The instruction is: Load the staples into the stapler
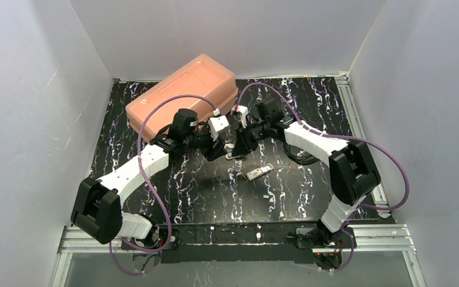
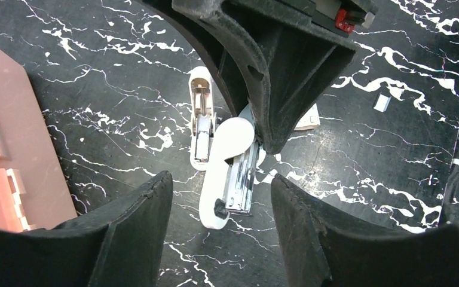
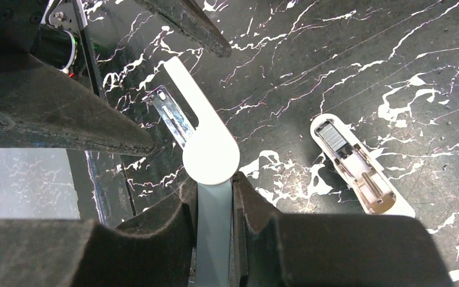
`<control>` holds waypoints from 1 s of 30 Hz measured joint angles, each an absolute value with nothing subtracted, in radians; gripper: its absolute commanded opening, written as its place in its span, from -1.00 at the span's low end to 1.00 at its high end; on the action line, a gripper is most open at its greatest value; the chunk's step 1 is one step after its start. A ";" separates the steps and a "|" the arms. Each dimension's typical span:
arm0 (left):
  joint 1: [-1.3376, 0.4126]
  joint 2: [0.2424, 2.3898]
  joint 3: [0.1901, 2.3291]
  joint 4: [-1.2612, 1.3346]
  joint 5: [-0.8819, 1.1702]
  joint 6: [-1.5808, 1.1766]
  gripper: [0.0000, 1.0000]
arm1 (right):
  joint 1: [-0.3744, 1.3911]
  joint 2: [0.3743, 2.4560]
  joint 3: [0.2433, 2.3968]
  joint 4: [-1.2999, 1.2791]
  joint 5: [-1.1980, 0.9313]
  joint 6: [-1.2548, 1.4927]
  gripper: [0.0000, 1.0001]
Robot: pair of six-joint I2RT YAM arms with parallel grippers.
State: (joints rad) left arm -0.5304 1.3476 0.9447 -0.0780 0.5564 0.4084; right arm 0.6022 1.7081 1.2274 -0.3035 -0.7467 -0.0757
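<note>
My right gripper [image 3: 214, 192] is shut on the pale body of the stapler [image 3: 210, 156] and holds it above the black marbled table. The stapler's white arm and silvery metal strip [image 3: 171, 117] stick out past the fingers. In the left wrist view the stapler [image 2: 230, 156] hangs from the right gripper [image 2: 269, 140]. My left gripper [image 2: 220, 179] is open, and the stapler's lower end sits between its fingertips without touching them. In the top view both grippers, left [image 1: 217, 149] and right [image 1: 235, 147], meet at mid-table. I cannot make out any staples.
A second pale tan and white stapler-like piece [image 1: 258, 173] [image 2: 199, 119] [image 3: 358, 168] lies open on the table beside the grippers. A pink plastic box [image 1: 182, 95] stands at the back left. A small white block [image 2: 382, 103] lies further right.
</note>
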 measured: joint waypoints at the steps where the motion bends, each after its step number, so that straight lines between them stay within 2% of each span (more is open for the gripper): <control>1: -0.530 1.348 0.942 -0.077 0.556 0.407 0.22 | 0.602 1.708 1.224 -0.304 -0.743 -0.078 -0.97; 11: -0.523 1.348 0.932 -0.075 0.585 0.389 0.29 | 0.602 1.687 1.208 -0.303 -0.727 -0.094 -0.97; 30: -0.421 1.356 0.924 -0.052 0.785 0.284 0.32 | 0.602 1.679 1.176 -0.307 -0.706 -0.133 -0.97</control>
